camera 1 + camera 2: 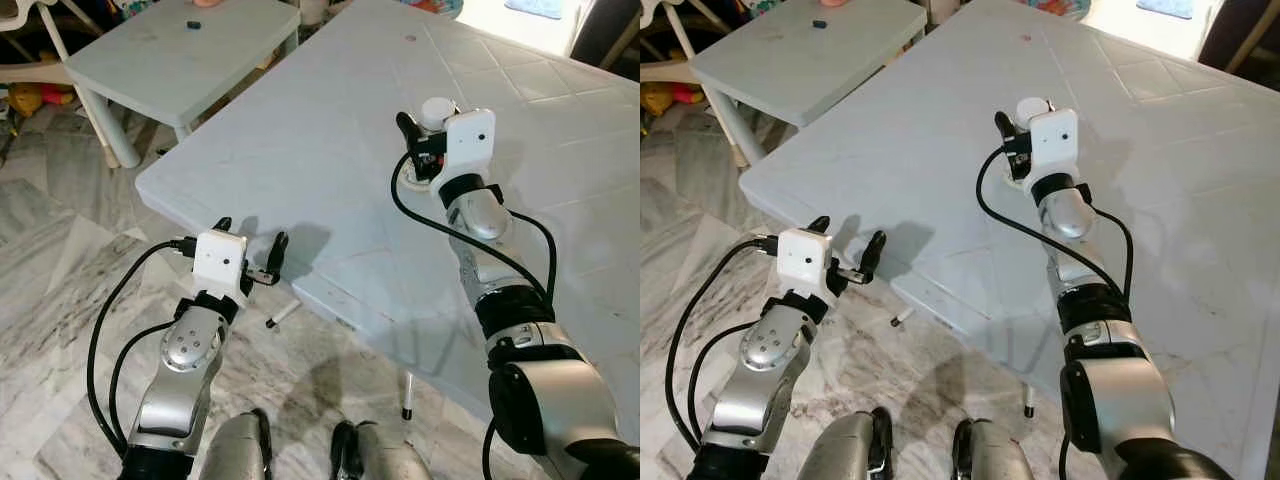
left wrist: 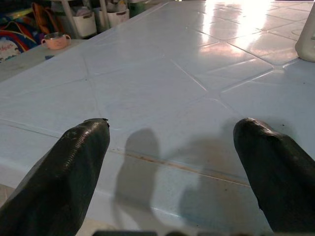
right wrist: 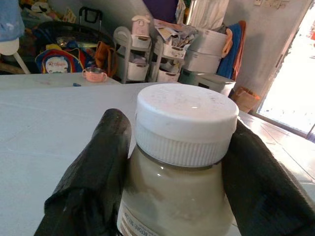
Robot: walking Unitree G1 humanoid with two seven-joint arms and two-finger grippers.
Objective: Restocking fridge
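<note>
Gripping a clear plastic jar [image 3: 177, 167] with a white ribbed screw lid, the right gripper [image 3: 179, 162] has its jaws pressed against both sides. The jar stands on the pale blue tiled surface [image 1: 300, 150]. The left gripper [image 2: 177, 167] hovers at the surface's near edge, jaws wide and empty.

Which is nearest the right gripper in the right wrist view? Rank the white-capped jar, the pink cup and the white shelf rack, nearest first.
1. White-capped jar: between the right gripper's fingers, on the table.
2. Pink cup: beyond the table's far edge, on a lower surface.
3. White shelf rack: farther back, behind the cup against the wall.
</note>
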